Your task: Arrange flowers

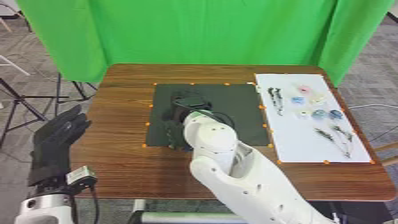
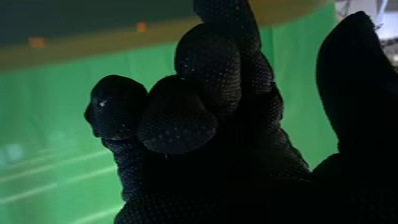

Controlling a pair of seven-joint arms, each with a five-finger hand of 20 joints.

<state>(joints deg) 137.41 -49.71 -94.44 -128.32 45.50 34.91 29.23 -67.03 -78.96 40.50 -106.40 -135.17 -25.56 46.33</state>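
In the head view, my right hand (image 1: 188, 101) is over the dark mat (image 1: 206, 90), its thumb apart from loosely bent fingers in the right wrist view, where my right hand (image 2: 222, 145) has nothing visible between thumb and fingers. A thin dark green strand (image 1: 171, 136) lies on the mat beside it. On the white sheet (image 1: 302, 150) lie a pink flower (image 1: 305, 90), several blue ones, including a blue flower (image 1: 335, 114), pale blooms, dark sprigs (image 1: 275, 100) and long-stemmed sprigs (image 1: 336, 139). My left hand (image 1: 58, 137), fingers straight, is off the table's left side.
The brown table (image 1: 115, 170) has bare wood in front of the mat and to its left. Small orange markers edge the mat and sheet. A green curtain (image 1: 195, 35) hangs behind the table, and a black stand (image 1: 31, 102) is at the far left.
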